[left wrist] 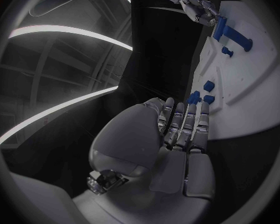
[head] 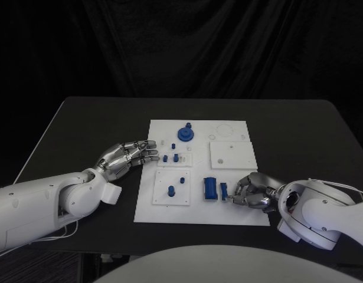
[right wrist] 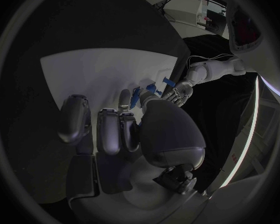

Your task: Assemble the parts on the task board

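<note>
The white task board [head: 232, 212] lies mid-table with blue parts on it: a round part [head: 185, 133] at the far side, small pegs [head: 177, 157] near the left edge and a long block [head: 209, 188] toward the front. My right hand [head: 254, 191] hovers over the board's front right near a slim blue part [head: 225, 191] just right of the block, holding nothing. My left hand [head: 130, 154] lies at the board's left edge with its fingers stretched toward the pegs [left wrist: 194, 97], holding nothing.
A raised white square plate [head: 232, 154] with a small hole sits on the board's right half. Another raised plate [head: 175, 197] carrying two small blue parts lies at the front left. Black tabletop [head: 88, 127] surrounds the board.
</note>
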Available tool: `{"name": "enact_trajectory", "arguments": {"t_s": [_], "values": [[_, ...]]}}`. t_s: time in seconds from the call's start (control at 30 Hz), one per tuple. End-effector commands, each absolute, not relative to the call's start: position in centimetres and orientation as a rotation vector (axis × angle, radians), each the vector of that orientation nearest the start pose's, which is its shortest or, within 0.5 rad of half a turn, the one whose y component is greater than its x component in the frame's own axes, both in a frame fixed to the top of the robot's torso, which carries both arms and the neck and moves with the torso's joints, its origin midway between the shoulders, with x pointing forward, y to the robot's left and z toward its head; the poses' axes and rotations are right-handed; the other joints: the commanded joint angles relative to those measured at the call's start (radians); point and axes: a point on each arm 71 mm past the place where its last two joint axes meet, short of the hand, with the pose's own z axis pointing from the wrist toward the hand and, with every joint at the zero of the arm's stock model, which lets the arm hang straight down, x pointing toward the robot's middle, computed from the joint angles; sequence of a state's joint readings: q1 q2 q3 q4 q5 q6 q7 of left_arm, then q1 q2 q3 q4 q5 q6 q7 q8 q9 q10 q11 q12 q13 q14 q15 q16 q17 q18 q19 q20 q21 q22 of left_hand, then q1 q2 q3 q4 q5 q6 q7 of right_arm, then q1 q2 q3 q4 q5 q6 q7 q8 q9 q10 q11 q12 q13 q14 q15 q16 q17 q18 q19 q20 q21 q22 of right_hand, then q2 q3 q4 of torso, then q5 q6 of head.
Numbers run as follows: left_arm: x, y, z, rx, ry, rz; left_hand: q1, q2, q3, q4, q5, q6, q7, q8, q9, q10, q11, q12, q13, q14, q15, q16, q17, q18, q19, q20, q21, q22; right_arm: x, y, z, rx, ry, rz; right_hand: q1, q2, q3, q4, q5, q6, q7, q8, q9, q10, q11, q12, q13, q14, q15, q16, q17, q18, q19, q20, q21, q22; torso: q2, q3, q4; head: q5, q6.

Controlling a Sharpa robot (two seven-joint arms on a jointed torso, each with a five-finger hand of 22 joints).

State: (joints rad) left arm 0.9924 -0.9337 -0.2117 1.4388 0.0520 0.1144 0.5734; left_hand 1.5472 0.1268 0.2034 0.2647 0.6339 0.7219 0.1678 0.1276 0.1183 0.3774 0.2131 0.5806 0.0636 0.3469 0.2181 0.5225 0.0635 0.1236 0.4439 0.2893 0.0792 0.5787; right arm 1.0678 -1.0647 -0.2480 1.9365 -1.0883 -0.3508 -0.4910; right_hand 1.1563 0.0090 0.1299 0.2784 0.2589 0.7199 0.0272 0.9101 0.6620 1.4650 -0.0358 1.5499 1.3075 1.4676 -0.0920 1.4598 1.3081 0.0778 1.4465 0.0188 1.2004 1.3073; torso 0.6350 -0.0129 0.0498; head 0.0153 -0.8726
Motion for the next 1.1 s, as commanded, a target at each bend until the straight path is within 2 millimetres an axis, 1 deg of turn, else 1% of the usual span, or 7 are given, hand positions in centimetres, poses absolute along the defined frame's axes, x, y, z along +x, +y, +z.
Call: {"name": "enact_trajectory", "arguments": {"t_s": [0.03, 0.3, 0.47, 0.6, 0.77, 0.93, 1.1], "values": [[40.94, 26.43, -31.9, -1.327, 1.594, -1.763, 0.007, 0.0, 0.006, -0.002, 0.0, -0.001, 0.007, 0.001, -0.001, 0.001, 0.006, 0.002, 0.001, 0.0, 0.006, 0.005, 0.001, 0.01, 0.002, 0.0, 0.003, -0.001, 33.19, -21.48, -28.95, 0.41, 2.279, 0.533, 0.012, 0.002, 0.009, 0.0, 0.002, 0.0, -0.002, 0.007, 0.001, 0.073, -0.005, 0.002, 0.225, 0.058, -0.008, -0.004, 0.006, 0.002, -0.001, -0.006, -0.005, 0.158, 0.0, 0.0002, -0.0003, 0.0, 0.0], [40.9, 26.43, -31.94, -1.328, 1.595, -1.763, 0.007, 0.0, 0.008, -0.002, 0.001, -0.001, 0.007, 0.002, -0.001, 0.002, 0.007, 0.002, 0.001, 0.0, 0.005, 0.005, 0.001, 0.009, 0.002, -0.001, 0.003, -0.001, 33.38, -21.23, -29.25, 0.4, 2.3, 0.531, 0.073, 0.002, 0.029, -0.02, 0.03, -0.001, -0.007, 0.006, 0.003, 0.074, -0.011, 0.003, 0.226, 0.058, -0.013, -0.005, 0.004, 0.002, -0.001, -0.01, -0.007, 0.158, 0.0, 0.0001, 0.0, 0.001, 0.0], [40.91, 26.43, -31.97, -1.329, 1.595, -1.762, 0.007, 0.0, 0.009, -0.002, 0.001, -0.001, 0.007, 0.002, -0.001, 0.002, 0.007, 0.002, 0.001, 0.0, 0.005, 0.005, 0.001, 0.009, 0.002, -0.001, 0.003, -0.001, 33.41, -21.16, -29.41, 0.391, 2.316, 0.525, 0.139, -0.012, 0.058, -0.054, 0.111, -0.003, -0.01, -0.001, 0.0, 0.074, -0.014, 0.003, 0.226, 0.058, -0.016, -0.005, 0.004, 0.002, -0.001, -0.014, -0.009, 0.158, 0.0, -0.0001, -0.0002, 0.001, 0.0], [40.89, 26.43, -31.99, -1.329, 1.596, -1.763, 0.007, 0.0, 0.009, -0.002, 0.001, -0.001, 0.007, 0.002, -0.001, 0.002, 0.007, 0.002, 0.001, 0.0, 0.005, 0.005, 0.001, 0.009, 0.002, -0.001, 0.003, -0.001, 33.39, -21.1, -29.48, 0.383, 2.328, 0.523, 0.172, -0.027, 0.079, -0.075, 0.15, -0.004, -0.01, -0.009, -0.004, 0.074, -0.014, 0.003, 0.227, 0.057, -0.016, -0.006, 0.003, 0.002, -0.001, -0.014, -0.009, 0.158, 0.0, -0.0002, 0.0002, 0.001, 0.0], [40.91, 26.51, -32.01, -1.329, 1.595, -1.76, 0.007, 0.0, 0.009, -0.002, 0.001, -0.001, 0.007, 0.002, -0.001, 0.002, 0.007, 0.002, 0.001, 0.0, 0.005, 0.005, 0.001, 0.009, 0.002, -0.001, 0.003, -0.001, 33.43, -21.13, -29.5, 0.384, 2.326, 0.523, 0.18, -0.038, 0.084, -0.081, 0.137, 0.001, -0.009, -0.011, -0.006, 0.075, -0.013, 0.004, 0.228, 0.057, -0.016, -0.006, 0.003, 0.002, -0.002, -0.014, -0.011, 0.157, 0.0, 0.0, 0.0004, 0.0, 0.0], [40.88, 26.61, -31.99, -1.329, 1.59, -1.757, 0.007, 0.0, 0.011, -0.003, 0.002, 0.0, 0.007, 0.002, -0.001, 0.003, 0.007, 0.002, 0.001, 0.0, 0.005, 0.005, 0.001, 0.009, 0.002, -0.001, 0.003, -0.002, 33.46, -21.27, -29.4, 0.392, 2.311, 0.529, 0.199, -0.052, 0.094, -0.092, 0.082, 0.014, -0.008, -0.015, -0.01, 0.079, -0.013, 0.006, 0.233, 0.058, -0.015, -0.006, 0.004, 0.002, -0.001, -0.014, -0.009, 0.158, 0.0, -0.0001, -0.0001, 0.004, 0.0], [40.52, 26.97, -31.61, -1.323, 1.558, -1.748, 0.009, -0.007, 0.02, -0.008, 0.007, 0.004, 0.011, 0.005, -0.001, 0.008, 0.021, 0.003, 0.001, -0.011, 0.008, 0.001, 0.0, 0.006, -0.007, -0.001, -0.002, -0.005, 33.3, -21.43, -28.6, 0.399, 2.236, 0.584, 0.21, -0.07, 0.093, -0.1, 0.052, 0.026, -0.007, -0.016, -0.013, 0.083, -0.012, 0.008, 0.237, 0.058, -0.015, -0.006, 0.003, 0.002, -0.001, -0.014, -0.01, 0.158, 0.0, 0.0002, -0.0005, 0.007, 0.0]]}}
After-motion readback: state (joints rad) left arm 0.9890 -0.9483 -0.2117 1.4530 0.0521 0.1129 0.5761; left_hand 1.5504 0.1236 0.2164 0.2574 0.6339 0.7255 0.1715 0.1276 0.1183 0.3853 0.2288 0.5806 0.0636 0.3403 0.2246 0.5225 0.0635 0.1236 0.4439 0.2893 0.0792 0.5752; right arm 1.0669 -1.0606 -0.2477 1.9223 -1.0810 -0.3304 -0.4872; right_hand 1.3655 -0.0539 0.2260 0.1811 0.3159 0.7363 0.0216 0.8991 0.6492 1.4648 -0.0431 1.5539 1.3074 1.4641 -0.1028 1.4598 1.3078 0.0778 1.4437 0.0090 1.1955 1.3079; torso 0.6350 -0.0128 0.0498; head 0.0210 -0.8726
